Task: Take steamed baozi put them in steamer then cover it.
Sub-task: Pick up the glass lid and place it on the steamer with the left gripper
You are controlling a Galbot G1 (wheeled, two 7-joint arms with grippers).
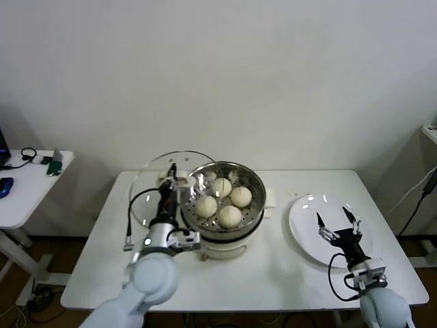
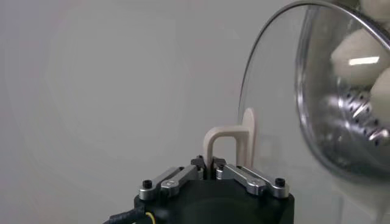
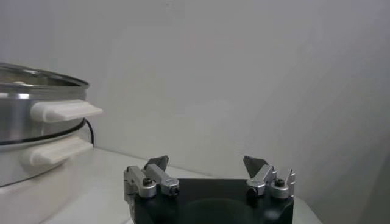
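Left arm reaches forward and up from lower left, its tool (image 1: 170,179) clamped tight on the cover's handle (image 2: 226,141), fingers (image 2: 236,174) pinched together. Right arm sits low at the right, wrist bent, its tool (image 1: 337,224) spread wide, gripping nothing, fingertips (image 3: 255,164) well apart, pointing forward.

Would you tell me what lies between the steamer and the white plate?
Only bare table lies between the steamer and plate, seen in the head view.
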